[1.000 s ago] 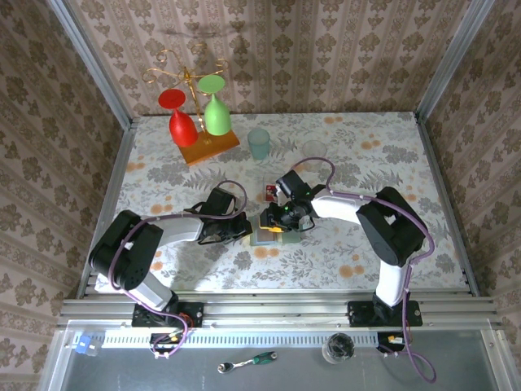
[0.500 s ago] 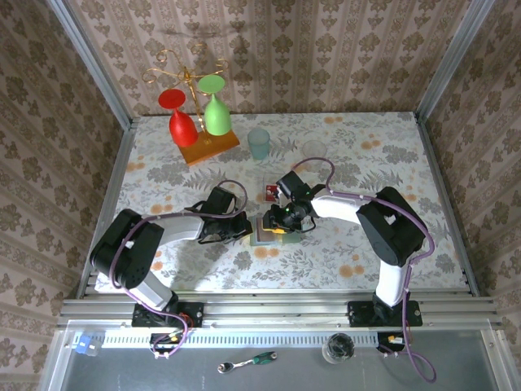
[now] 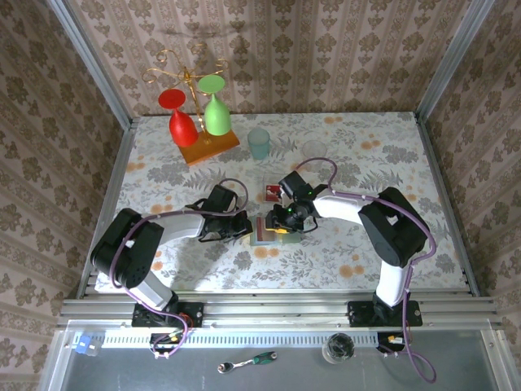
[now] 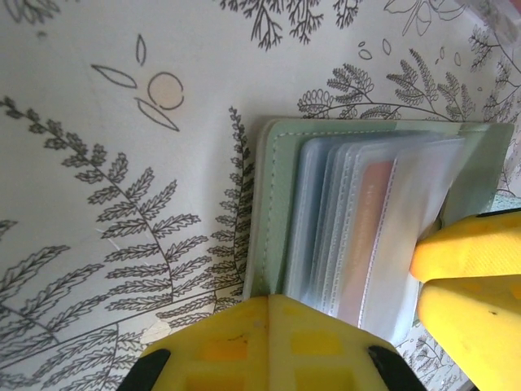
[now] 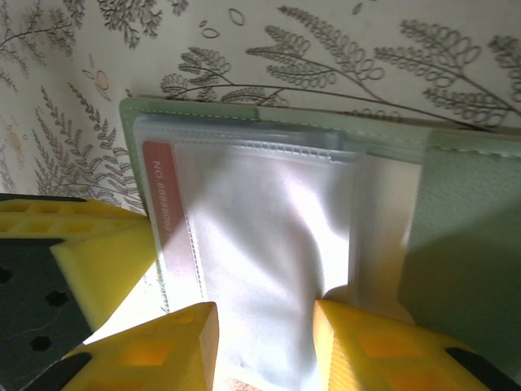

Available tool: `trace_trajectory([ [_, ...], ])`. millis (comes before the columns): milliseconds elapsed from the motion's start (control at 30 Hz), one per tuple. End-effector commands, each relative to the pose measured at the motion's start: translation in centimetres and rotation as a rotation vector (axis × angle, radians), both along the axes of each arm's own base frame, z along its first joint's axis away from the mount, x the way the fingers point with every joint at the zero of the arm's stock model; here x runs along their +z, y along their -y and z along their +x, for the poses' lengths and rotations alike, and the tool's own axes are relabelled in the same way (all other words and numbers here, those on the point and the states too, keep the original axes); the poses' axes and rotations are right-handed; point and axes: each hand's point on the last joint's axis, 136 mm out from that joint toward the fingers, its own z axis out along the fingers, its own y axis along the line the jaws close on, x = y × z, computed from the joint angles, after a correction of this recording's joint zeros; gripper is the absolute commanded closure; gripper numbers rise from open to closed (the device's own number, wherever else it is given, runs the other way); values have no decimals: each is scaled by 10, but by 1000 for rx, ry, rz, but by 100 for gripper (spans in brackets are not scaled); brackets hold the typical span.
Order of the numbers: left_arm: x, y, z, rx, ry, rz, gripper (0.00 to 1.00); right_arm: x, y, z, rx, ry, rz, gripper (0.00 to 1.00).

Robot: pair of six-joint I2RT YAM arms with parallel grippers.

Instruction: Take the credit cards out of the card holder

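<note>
Right gripper (image 5: 264, 326) edges slightly rightward at frame centre | part-open, over a clear sleeve | left gripper (image 4: 269, 342) closed, pinning card holder (image 4: 273, 212) to desk | one red card (image 3: 270, 192) out, another (image 5: 159, 195) inside

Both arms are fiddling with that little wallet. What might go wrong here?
The right fingers are apart over a clear sleeve, not the red card inside, so gripping and pulling may tear the plastic or lift the whole card holder. The shut left fingers press only its edge; it may slip free.
</note>
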Motion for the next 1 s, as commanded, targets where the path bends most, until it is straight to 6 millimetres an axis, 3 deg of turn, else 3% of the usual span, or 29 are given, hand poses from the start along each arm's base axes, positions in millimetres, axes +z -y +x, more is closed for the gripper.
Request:
trace_trajectory([
  [0, 6, -2, 6, -5, 20, 17, 100, 2, 8, 1, -24, 11, -7, 63],
  [267, 23, 0, 11, 8, 55, -3, 100, 4, 8, 3, -45, 8, 38, 63],
  [533, 47, 21, 16, 1, 92, -105, 80, 1, 12, 2, -59, -1, 68, 66],
  [967, 30, 49, 13, -40, 47, -136, 73, 0, 13, 3, -74, -12, 104, 68],
])
